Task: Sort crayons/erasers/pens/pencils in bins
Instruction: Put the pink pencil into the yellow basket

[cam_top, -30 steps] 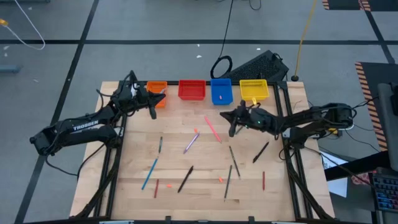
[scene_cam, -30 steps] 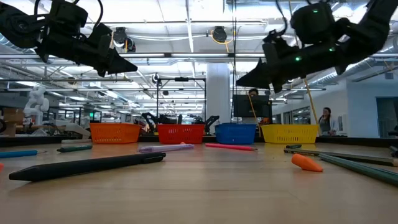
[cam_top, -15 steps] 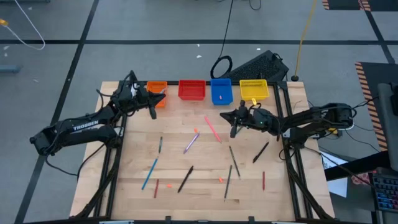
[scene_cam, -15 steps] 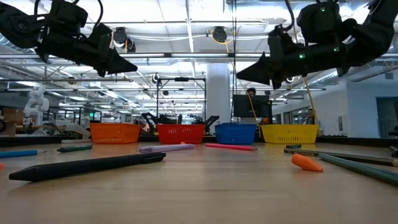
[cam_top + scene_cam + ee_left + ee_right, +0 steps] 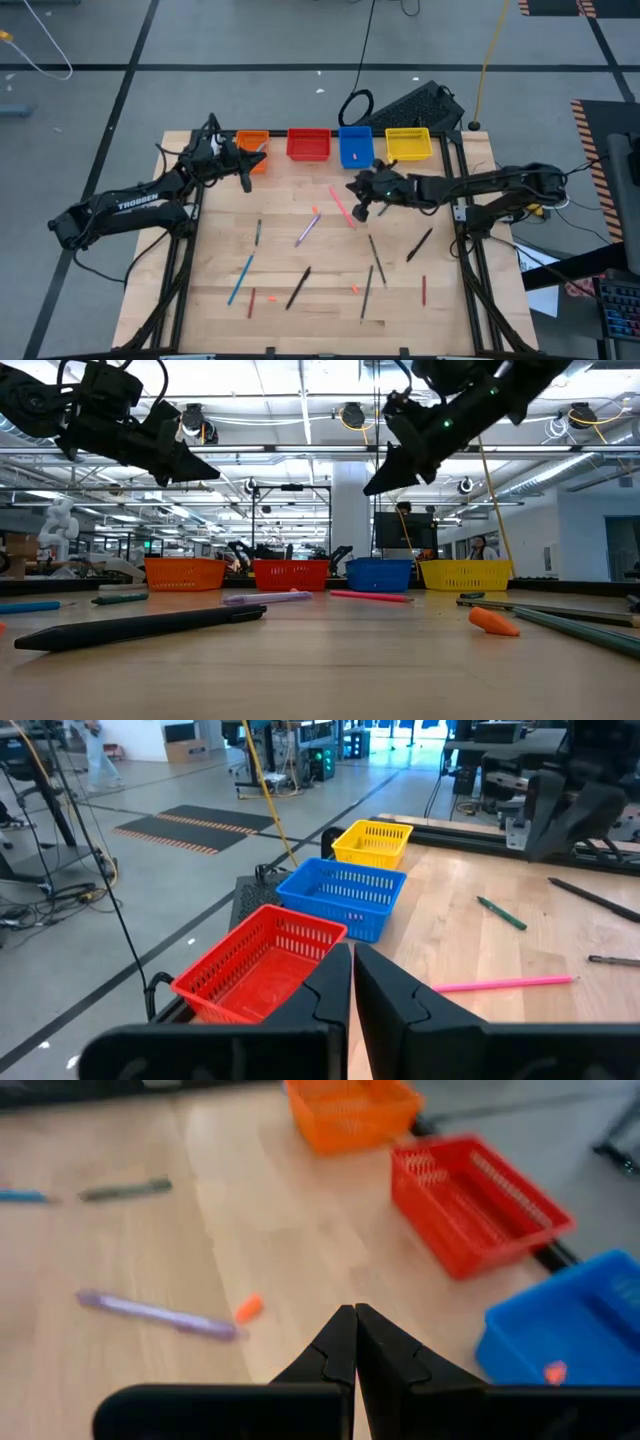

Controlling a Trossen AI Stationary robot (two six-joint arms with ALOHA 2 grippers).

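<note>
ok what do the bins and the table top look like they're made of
The bins, like the red one, look like molded plastic: the walls are an open lattice in bright, even colour, with a slight sheen. The table top looks like light wood with a smooth finish, showing grain and plank seams.

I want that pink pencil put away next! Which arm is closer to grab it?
The right arm, probably. Its gripper hangs just beside the pink pencil in the middle of the table, jaws shut. The left gripper is farther off, near the orange bin, so it would have to travel more.
</note>
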